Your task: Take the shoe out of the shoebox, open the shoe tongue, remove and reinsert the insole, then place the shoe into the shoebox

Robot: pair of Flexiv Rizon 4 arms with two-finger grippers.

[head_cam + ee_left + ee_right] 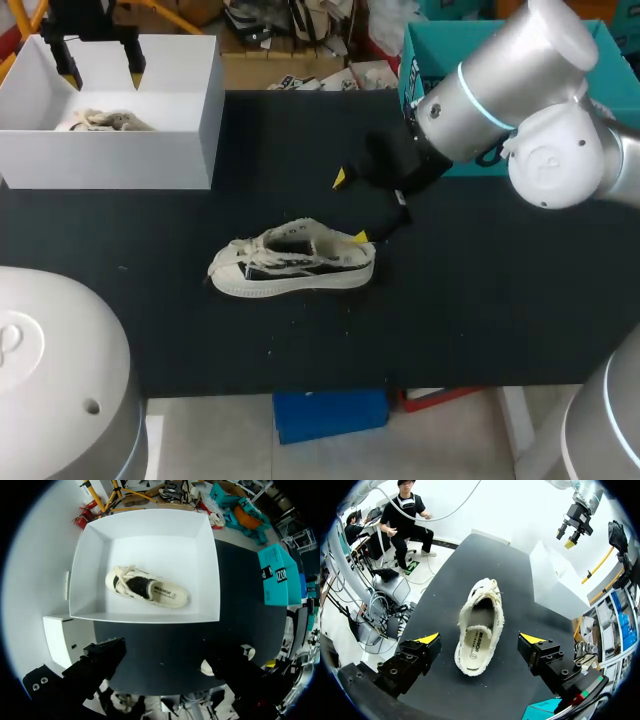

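Black table (480,300): white shoebox (110,160) at far-left corner, second shoe (147,587) inside. Shoe (295,265) upright mid-table, outside the box. Right gripper (480,639) spread wide, flanking the heel, no contact. Left gripper (163,656) wide above the box. Insole (472,647) carries dark print.

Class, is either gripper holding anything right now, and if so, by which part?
Nothing is held. The right gripper stands open around the heel of the shoe, gaps on both sides; the left gripper hangs open above the shoebox.
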